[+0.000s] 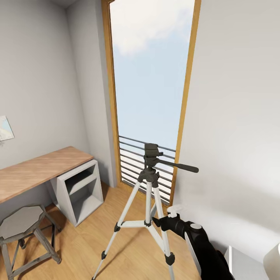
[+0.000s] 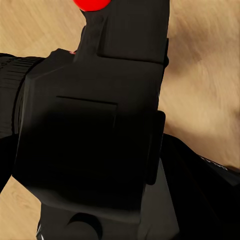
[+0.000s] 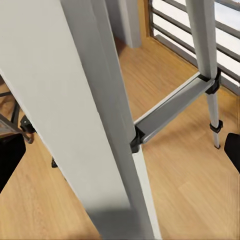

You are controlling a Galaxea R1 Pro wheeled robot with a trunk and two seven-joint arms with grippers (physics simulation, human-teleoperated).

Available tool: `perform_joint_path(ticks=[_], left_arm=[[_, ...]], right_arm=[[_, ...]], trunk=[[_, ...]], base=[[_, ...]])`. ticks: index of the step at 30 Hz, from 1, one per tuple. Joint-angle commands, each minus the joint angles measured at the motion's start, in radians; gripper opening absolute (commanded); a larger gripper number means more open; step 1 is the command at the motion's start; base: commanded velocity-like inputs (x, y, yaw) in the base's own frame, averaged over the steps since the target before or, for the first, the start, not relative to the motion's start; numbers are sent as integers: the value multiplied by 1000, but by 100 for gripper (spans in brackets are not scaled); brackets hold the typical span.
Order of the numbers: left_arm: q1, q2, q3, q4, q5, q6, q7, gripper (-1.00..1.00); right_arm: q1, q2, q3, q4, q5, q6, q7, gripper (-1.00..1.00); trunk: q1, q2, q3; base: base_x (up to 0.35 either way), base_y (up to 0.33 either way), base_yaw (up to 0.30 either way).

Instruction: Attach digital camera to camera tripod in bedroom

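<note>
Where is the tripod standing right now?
In the head view the camera tripod stands on the wood floor in front of the tall window, right of the desk and stool, with the robot's right arm reaching toward its legs.

- Camera tripod (image 1: 149,202): upright on the wood floor, three silver-white legs spread, black head empty, pan handle extending toward the right gripper's side; one leg passes immediately before the right wrist.
- Digital camera (image 2: 95,135): black body, red dot, close against the left wrist camera.

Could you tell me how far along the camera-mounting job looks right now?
Done: the robot stands at the camera tripod, and the left wrist view shows the digital camera close up, seemingly held. In hand: the right arm sits against a tripod leg. Left: the tripod head is bare.
</note>
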Motion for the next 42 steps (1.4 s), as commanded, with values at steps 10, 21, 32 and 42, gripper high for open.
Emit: perform_joint_path(ticks=[10,21,32,42], left_arm=[[-1,1,-9,0,7,-3,2,-100],[-1,1,-9,0,8,-3,2,-100],[-1,1,-9,0,9,-3,2,-100],[-1,1,-9,1,10,-3,2,-100]], right_arm=[[-1,2,-2,-2,10,2,5,100],[-1,6,-3,-2,11,-4,6,100],[-1,7,-1,-1,9,-2,6,-100],[-1,8,-1,3,11,2,4,-100]], trunk=[[0,-1,-2],[0,-1,-2],[0,-1,-2],[0,-1,-2]], base=[[58,0,0],[42,0,0],[1,0,0],[0,0,0]])
